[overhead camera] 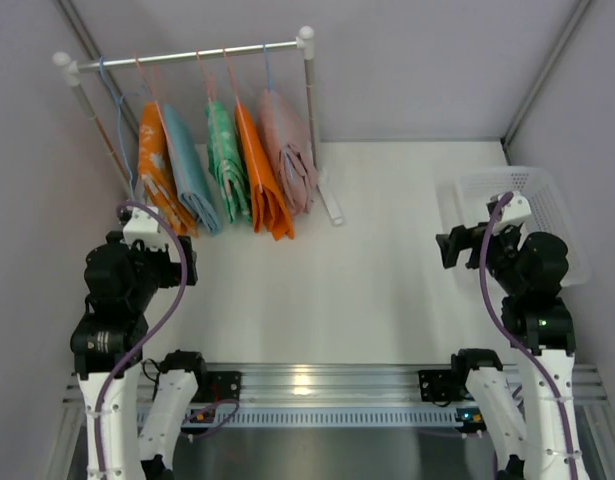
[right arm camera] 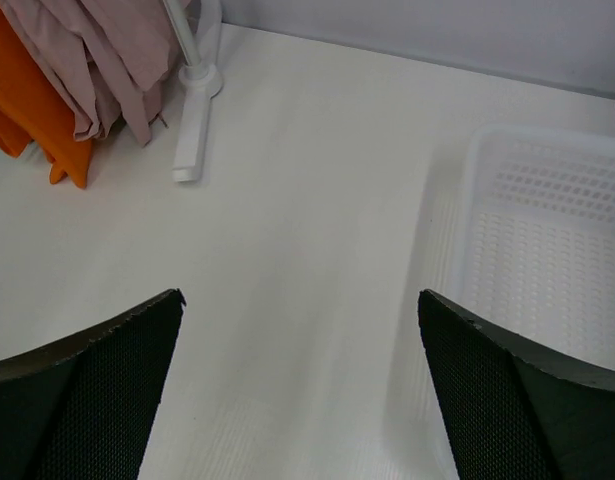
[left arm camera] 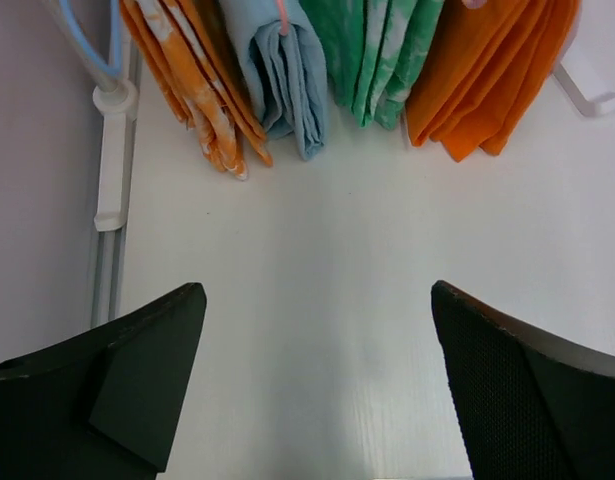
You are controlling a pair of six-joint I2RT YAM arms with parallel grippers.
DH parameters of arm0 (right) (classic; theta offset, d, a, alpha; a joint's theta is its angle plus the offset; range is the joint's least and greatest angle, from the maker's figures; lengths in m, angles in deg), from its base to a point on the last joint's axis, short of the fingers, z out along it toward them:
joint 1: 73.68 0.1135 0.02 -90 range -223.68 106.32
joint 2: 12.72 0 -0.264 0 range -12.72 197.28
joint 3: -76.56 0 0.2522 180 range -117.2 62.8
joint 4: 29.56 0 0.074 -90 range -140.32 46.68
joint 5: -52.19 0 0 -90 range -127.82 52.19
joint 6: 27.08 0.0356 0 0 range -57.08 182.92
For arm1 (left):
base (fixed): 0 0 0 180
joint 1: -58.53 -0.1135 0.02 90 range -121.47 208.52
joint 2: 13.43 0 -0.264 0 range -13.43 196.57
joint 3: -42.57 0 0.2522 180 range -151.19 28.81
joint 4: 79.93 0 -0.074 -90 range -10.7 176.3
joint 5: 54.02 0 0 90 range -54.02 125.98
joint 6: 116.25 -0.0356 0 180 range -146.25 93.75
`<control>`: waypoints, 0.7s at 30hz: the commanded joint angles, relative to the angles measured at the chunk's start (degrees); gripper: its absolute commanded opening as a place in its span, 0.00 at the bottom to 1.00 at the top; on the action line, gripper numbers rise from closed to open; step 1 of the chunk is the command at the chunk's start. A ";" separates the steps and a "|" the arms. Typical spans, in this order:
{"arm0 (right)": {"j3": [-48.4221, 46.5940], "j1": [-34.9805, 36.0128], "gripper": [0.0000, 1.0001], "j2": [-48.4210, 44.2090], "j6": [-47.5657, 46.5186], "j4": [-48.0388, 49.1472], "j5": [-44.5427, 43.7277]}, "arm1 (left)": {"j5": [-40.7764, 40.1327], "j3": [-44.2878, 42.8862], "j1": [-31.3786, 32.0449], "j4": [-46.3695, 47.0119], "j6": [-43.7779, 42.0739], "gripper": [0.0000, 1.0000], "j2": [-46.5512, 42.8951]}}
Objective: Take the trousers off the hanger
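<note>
Five folded pairs hang side by side from the rail [overhead camera: 187, 57] at the far left of the desk [overhead camera: 387, 250]. The orange trousers [overhead camera: 155, 175] with white marks are at the left end. The light blue trousers [overhead camera: 190, 180] hang right next to them, and the two touch. After them come a green pair [overhead camera: 227, 165], a plain orange pair [overhead camera: 262, 185] and a pink pair [overhead camera: 287, 150].

The left tool [left arm camera: 317, 290] is spread wide and holds nothing. It points at the bottom ends of the trousers, near them but not touching. The right tool [right arm camera: 299, 295] is also spread wide and holds nothing. It sits well apart from the rail, beside the white basket [overhead camera: 517, 180].

I think the step now is to reach for one pair with the left tool. It should pick one pair only, maybe the printed one at the end. The pairs hang close together, so the tool could pinch two by mistake. It should grab all the folded layers low down, then pull slowly off the hanger [overhead camera: 145, 82]. A hard tug could tip the rail.
</note>
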State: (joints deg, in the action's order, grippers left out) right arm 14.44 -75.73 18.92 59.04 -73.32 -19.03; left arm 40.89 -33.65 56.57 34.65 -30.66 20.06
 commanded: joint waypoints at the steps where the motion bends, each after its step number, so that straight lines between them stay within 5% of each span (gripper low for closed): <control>1: -1.74 0.37 1.00 1.23 -0.51 2.32 1.60 | -2.36 -2.67 -2.17 -0.02 2.64 0.99 -0.71; 9: -6.04 0.46 0.99 8.34 -3.06 0.65 4.67 | -3.94 -13.37 -8.40 -1.94 7.56 0.99 8.32; 14: -8.59 1.60 0.99 13.18 -3.59 -0.06 7.40 | 5.28 -22.87 -16.14 -4.24 12.30 0.97 18.15; 21: -10.53 8.01 1.00 16.79 -4.12 -0.15 7.32 | 11.43 -38.69 -18.17 -5.12 10.21 0.96 35.40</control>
State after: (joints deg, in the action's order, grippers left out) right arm 7.31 -69.56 35.42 55.94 -74.28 -13.37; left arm 47.62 -67.81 38.89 29.75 -20.17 51.10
